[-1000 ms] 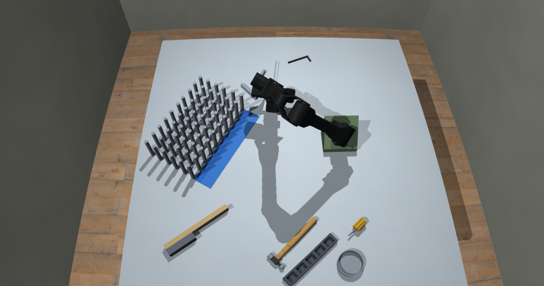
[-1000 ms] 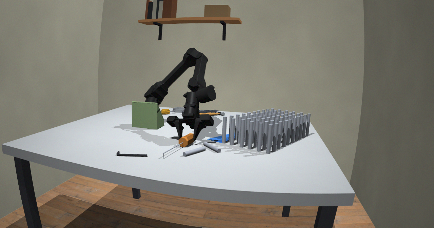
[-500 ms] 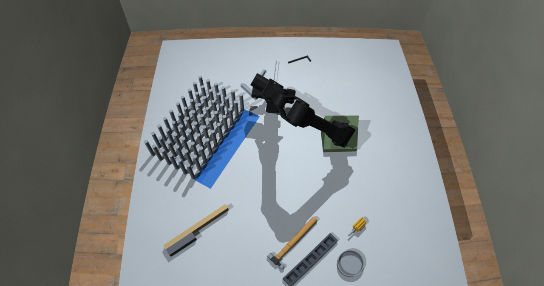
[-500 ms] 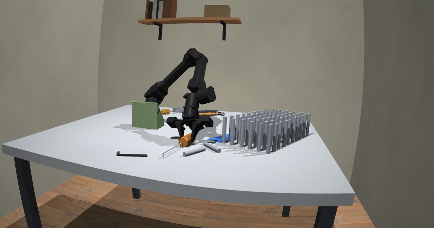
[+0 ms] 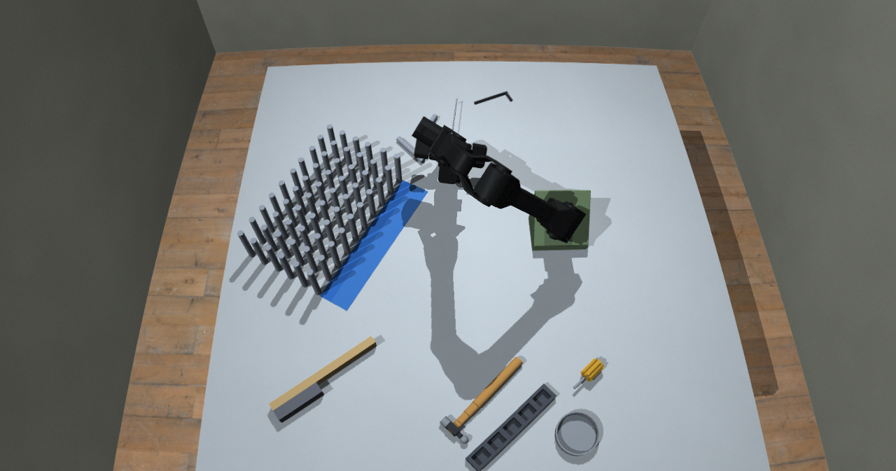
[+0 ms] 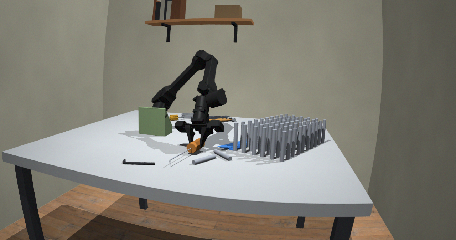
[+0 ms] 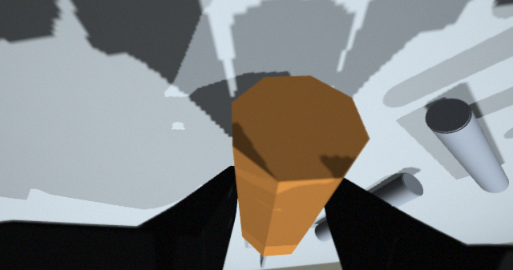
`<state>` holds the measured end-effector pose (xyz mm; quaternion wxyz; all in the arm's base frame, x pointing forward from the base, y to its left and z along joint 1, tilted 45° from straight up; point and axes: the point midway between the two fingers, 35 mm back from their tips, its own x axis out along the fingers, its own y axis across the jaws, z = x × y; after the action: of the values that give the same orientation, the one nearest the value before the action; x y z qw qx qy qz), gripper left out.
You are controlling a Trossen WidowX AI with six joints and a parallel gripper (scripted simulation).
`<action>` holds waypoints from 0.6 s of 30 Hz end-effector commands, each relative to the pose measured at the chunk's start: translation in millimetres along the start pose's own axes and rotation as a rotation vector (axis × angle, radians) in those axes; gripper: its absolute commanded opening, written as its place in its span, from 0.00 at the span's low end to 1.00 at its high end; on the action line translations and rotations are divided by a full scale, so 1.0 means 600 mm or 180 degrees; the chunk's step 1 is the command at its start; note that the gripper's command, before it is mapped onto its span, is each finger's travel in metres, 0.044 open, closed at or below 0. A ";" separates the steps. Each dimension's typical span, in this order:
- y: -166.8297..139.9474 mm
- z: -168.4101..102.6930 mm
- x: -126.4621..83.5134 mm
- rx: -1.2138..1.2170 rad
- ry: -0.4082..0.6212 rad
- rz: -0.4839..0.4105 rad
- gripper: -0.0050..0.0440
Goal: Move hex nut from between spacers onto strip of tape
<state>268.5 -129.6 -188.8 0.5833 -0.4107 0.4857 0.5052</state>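
Observation:
My gripper (image 6: pixel 198 138) is low over the table and shut on the orange-brown handle of the hook pick (image 6: pixel 195 145); the wrist view shows the handle (image 7: pixel 288 158) pinched between the two black fingers. The pick's thin wire shaft (image 6: pixel 176 158) slopes down to the table; it also shows in the overhead view (image 5: pixel 457 112). The block of standing grey spacers (image 5: pixel 322 201) is to the left in the overhead view, with the blue tape strip (image 5: pixel 376 243) along its near side. The hex nut is hidden among the spacers.
Two spacers lie fallen beside the gripper (image 6: pixel 203 159) (image 6: pixel 222 154). A black hex key (image 5: pixel 493 97) lies behind. A green base block (image 5: pixel 561 219) holds the arm. A brush (image 5: pixel 322 377), hammer (image 5: pixel 482 399), screwdriver (image 5: pixel 590 371), slotted rack (image 5: pixel 512 427) and ring (image 5: pixel 578 432) lie at the front.

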 end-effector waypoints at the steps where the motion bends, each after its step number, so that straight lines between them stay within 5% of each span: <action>1: -0.045 -0.040 -0.057 -0.0006 0.0104 -0.0199 0.10; 6: -0.053 -0.064 -0.090 -0.0006 0.0114 -0.0197 0.10; 18: -0.052 -0.150 -0.235 -0.0005 0.0136 -0.0187 0.02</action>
<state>278.2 -222.4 -99.8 0.5891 -0.4163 0.4836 0.4958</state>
